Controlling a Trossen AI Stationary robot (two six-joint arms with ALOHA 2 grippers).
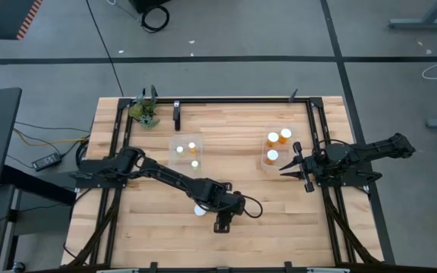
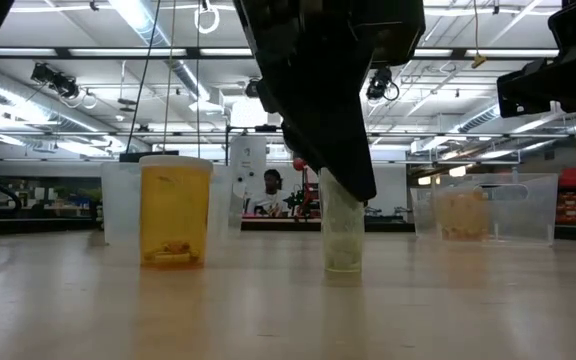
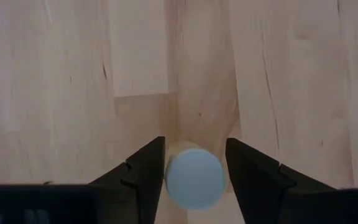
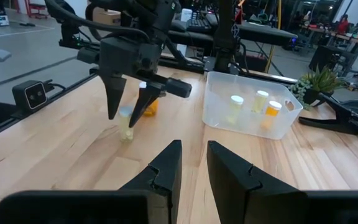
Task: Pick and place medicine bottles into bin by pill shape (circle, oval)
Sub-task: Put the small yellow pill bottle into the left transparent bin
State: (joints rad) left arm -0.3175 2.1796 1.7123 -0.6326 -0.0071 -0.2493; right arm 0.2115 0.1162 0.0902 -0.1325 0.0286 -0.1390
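We logged six bottles already binned, the left claw (image 3: pixel 194 171) open astride a clear bottle (image 3: pixel 194 180) upright on the worktop (image 1: pixel 279 220), an orange bottle (image 2: pixel 175 210) waiting, right claw (image 1: pixel 285 168) slightly open, empty.

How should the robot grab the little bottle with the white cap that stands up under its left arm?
Grip the small clear bottle just under its white cap, coming straight down from above. It stands upright and its round sides fit between two fingers. The left end effector already straddles it that way.

Left hand (image 2: pixel 343 190) straddles a pale bottle (image 2: pixel 343 235) beside an amber bottle (image 2: pixel 175 210).
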